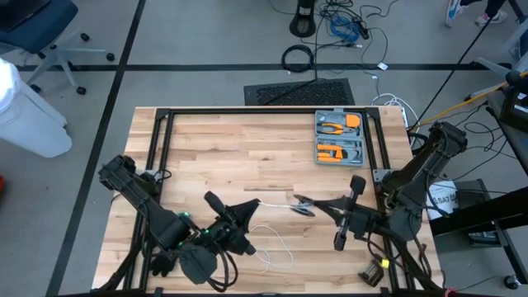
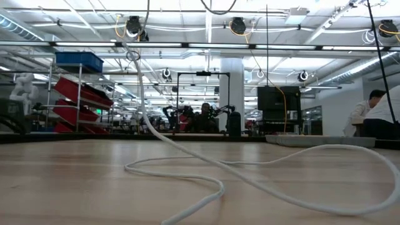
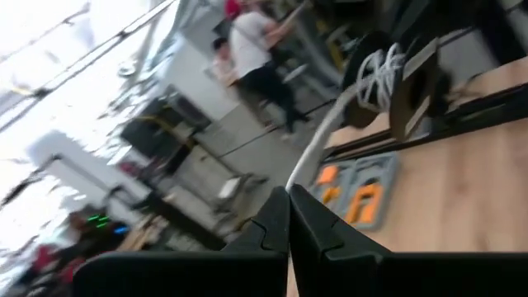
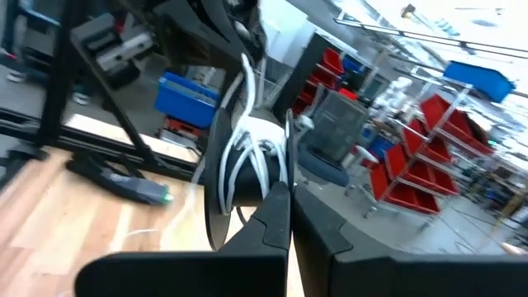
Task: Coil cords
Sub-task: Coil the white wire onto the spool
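Wooden table (image 1: 247, 148) fills the middle of the high view, with a grey tool tray (image 1: 339, 137) near its far right corner. Both arms reach in from the left and right sides. Left end effector (image 1: 254, 204) is closed tight on the white cord (image 1: 276, 247), which trails in loops toward the near edge. Right end effector (image 1: 300, 202) is pinched shut on a black spool wound with that cord, just beside the left one.
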`<action>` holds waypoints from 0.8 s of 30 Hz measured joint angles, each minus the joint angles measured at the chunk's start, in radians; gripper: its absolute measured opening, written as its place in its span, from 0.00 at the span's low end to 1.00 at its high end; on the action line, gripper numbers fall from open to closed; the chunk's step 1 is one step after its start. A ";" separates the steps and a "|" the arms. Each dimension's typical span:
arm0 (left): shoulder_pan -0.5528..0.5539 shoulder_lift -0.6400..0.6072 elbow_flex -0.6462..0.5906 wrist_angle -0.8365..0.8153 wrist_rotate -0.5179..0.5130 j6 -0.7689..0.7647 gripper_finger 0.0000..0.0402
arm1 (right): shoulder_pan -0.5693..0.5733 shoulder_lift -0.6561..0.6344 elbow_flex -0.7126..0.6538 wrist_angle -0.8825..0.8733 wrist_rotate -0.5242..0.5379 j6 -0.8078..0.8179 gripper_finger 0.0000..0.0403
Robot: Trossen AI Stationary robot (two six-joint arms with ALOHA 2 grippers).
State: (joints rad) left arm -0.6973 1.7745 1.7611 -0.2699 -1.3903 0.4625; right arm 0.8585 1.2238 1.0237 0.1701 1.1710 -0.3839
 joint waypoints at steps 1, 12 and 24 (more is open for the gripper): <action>0.004 0.000 0.000 0.000 0.025 -0.013 0.00 | 0.000 -0.001 0.000 0.001 -0.011 0.005 0.00; 0.007 0.002 0.000 -0.005 0.136 -0.042 0.13 | 0.003 -0.017 0.000 0.010 -0.022 0.021 0.00; -0.005 0.004 0.000 -0.028 0.173 -0.124 0.34 | 0.048 -0.054 0.000 0.012 -0.025 0.050 0.00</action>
State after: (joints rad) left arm -0.7025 1.7786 1.7611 -0.2981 -1.2174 0.3389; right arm 0.9062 1.1701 1.0233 0.1817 1.1458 -0.3335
